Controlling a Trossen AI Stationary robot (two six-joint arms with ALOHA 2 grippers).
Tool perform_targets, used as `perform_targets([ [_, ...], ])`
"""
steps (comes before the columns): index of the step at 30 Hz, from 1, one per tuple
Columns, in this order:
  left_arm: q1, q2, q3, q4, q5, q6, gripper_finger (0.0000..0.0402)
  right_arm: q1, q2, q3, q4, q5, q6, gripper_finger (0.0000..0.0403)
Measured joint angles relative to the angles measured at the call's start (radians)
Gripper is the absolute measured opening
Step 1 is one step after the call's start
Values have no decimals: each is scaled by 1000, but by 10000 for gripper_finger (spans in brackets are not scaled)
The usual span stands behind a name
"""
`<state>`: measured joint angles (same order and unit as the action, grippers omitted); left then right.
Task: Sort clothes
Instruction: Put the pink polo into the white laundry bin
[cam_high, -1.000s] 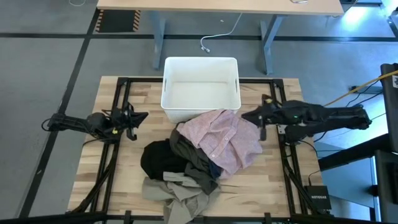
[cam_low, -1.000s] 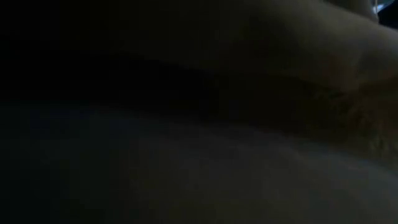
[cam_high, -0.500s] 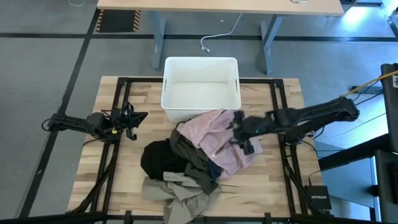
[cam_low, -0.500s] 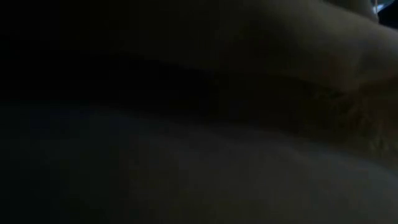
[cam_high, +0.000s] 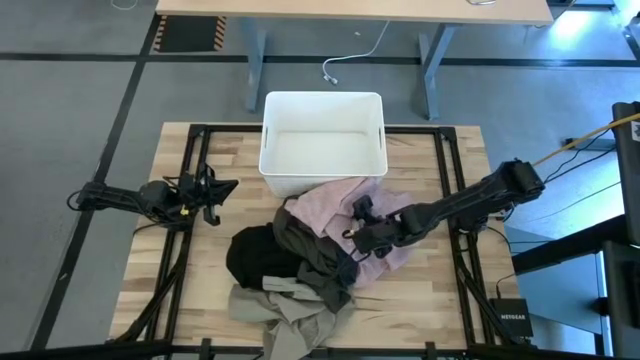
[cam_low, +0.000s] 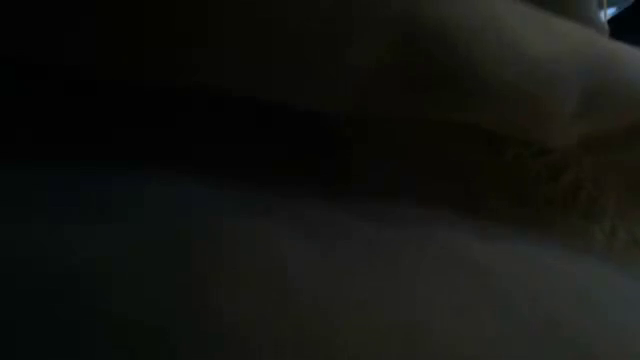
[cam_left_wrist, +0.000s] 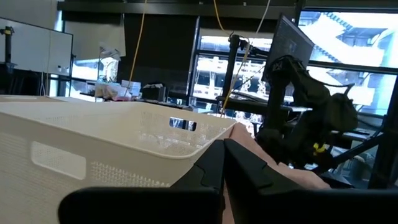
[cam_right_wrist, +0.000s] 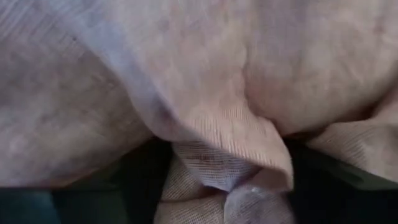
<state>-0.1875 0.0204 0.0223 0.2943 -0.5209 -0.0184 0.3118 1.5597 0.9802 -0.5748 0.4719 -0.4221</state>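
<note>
The clothes lie in a heap on the table's middle: a pale pink checked shirt (cam_high: 325, 205) on top at the far right, a dark olive garment (cam_high: 312, 258), a black one (cam_high: 255, 255) and a khaki one (cam_high: 285, 310) at the near edge. My right gripper (cam_high: 354, 222) is open and down on the pink shirt's near part. The right wrist view is filled with pink cloth (cam_right_wrist: 186, 74). My left gripper (cam_high: 228, 187) waits shut at the table's left, clear of the heap. My right gripper comes at the pink shirt slanting down from the table's right, its fingers spread. A raised fold of the shirt (cam_right_wrist: 236, 146) stands between them. The shirt lies slack on the heap. Whether the fingertips press into the cloth is hidden by the gripper itself.
A white plastic bin (cam_high: 322, 100) stands at the table's far middle, its near wall right behind the heap. The left wrist view shows the bin's wall (cam_left_wrist: 93, 155) close by. The low view is dark, blocked by cloth close in front of it.
My right gripper has swung from the table's right side toward the left and near edge, come down onto the pink shirt, and opened on the way. The heap has kept its place.
</note>
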Motion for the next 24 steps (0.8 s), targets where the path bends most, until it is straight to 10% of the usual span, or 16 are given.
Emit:
perform_targets([
  [9, 0, 0, 0, 2, 0, -35, 4, 3, -47, 3, 26, 2, 2, 30],
  [24, 0, 0, 0, 0, 0, -116, 4, -28, -397, 305, 108, -41, -18, 21],
])
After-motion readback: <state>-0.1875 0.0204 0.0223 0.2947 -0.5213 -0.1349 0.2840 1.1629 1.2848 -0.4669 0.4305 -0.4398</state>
